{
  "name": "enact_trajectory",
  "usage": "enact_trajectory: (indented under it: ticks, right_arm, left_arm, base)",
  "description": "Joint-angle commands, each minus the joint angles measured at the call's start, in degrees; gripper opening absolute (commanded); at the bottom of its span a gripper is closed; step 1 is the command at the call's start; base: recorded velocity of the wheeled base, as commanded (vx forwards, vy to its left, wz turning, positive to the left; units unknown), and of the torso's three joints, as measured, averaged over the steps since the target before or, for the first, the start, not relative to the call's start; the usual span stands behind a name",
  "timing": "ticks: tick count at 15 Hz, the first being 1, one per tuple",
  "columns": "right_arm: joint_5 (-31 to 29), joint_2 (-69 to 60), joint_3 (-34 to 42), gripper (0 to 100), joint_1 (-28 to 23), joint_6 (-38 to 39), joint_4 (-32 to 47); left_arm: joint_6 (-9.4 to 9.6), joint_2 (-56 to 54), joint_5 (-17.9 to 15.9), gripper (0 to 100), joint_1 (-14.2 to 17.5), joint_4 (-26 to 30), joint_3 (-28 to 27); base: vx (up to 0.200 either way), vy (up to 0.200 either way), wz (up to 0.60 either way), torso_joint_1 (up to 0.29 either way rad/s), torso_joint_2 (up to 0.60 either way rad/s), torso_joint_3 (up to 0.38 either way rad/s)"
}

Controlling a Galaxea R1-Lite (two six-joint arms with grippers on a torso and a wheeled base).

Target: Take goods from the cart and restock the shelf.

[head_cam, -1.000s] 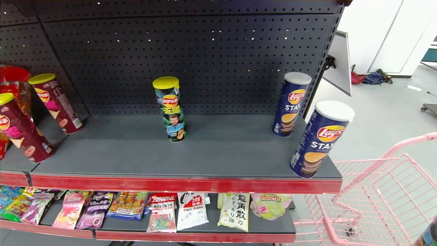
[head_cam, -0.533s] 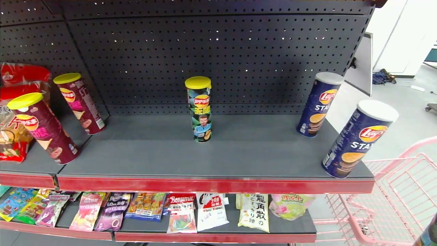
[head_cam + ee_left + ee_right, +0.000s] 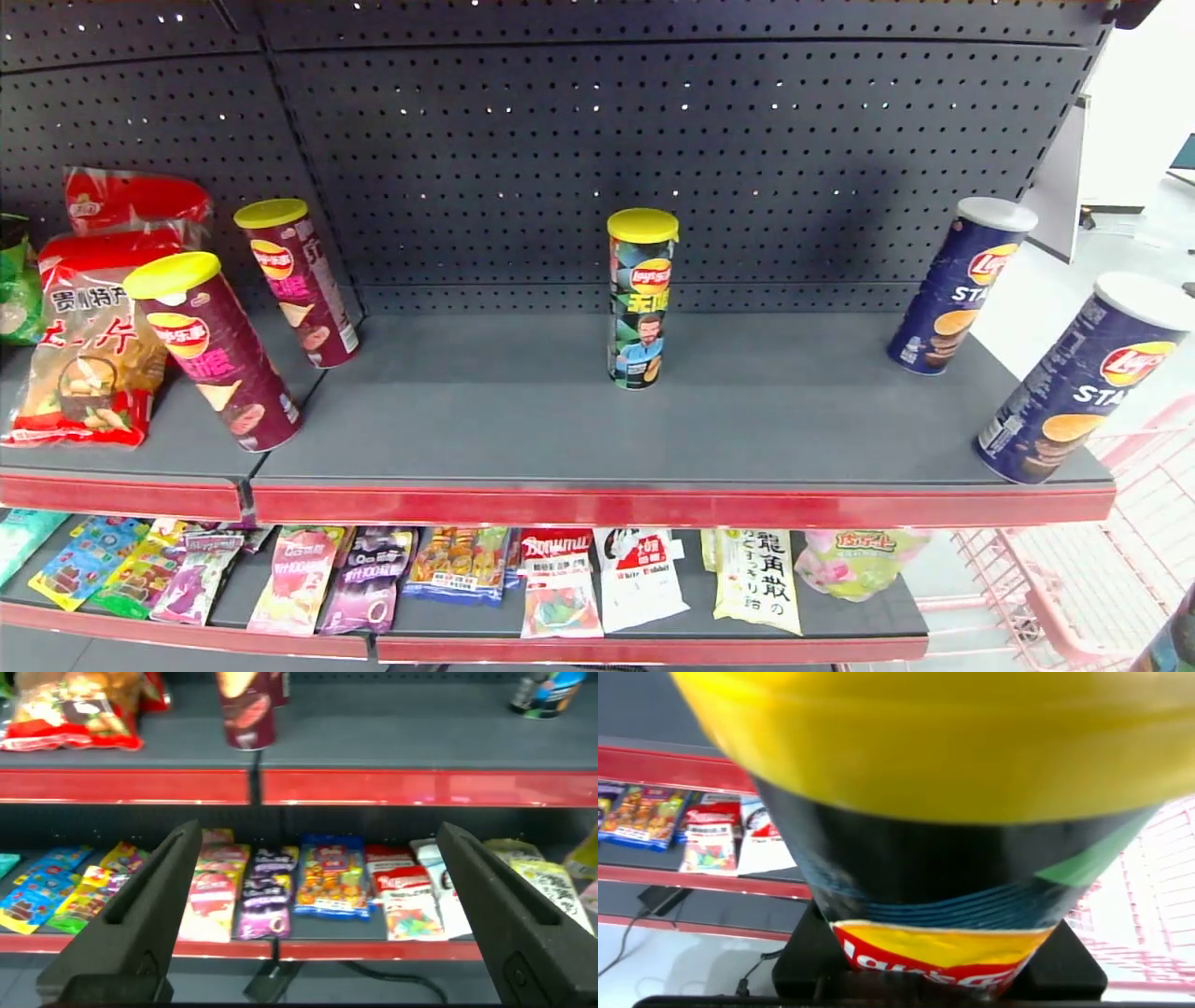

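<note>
Yellow-lidded can (image 3: pixel 924 859): sitting in the right gripper (image 3: pixel 938 952), fingers gripping its body, low beside the pink cart (image 3: pixel 1064 597). Left gripper (image 3: pixel 318 840): fingers standing wide apart, holding nothing, facing the snack packets (image 3: pixel 327 882) on the lower shelf. Upper shelf (image 3: pixel 579 439): matching can (image 3: pixel 640 299) standing mid-shelf; rear blue can (image 3: pixel 952 285) and front blue can (image 3: pixel 1083 378) occupying the right end; maroon cans (image 3: pixel 217 350) standing left.

Left gripper (image 3: pixel 318 831) hangs with jaws spread wide, while right gripper (image 3: pixel 938 966) is clamped around a yellow-lidded can (image 3: pixel 952 877)
</note>
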Motion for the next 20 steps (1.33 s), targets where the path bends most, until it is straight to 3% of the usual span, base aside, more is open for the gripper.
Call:
enact_trajectory:
  ticks: [1,8,12,15,20]
  right_arm:
    - [0.0,0.0,0.1,0,0.0,0.0,0.0]
    - [1.2,-1.4,0.9,0,0.0,-0.1,0.0]
    - [1.3,-1.6,1.1,0,0.0,-0.3,0.0]
    - [1.3,-1.9,1.2,0,0.1,-0.4,0.0]
    - [4.4,-11.1,4.3,0,0.1,-3.2,0.6]
  left_arm:
    - [-0.01,0.0,0.0,100,-0.1,0.0,0.0]
    - [-0.01,0.0,0.0,100,0.0,0.0,0.0]
    - [-0.01,0.0,0.0,100,0.0,0.0,0.0]
    - [-0.09,0.0,0.0,100,0.0,0.0,0.0]
    - [-0.09,1.1,0.0,100,0.0,0.1,-0.1]
  base:
    - [0.0,0.2,0.0,0.002,0.01,0.002]
    - [0.0,0.029,0.0,0.0,0.0,0.001]
    - [0.2,0.0,0.0,-0.007,0.0,0.0]
    - [0.0,0.0,0.0,0.0,0.0,0.0]
    - [0.0,0.0,0.0,0.0,0.0,0.0]
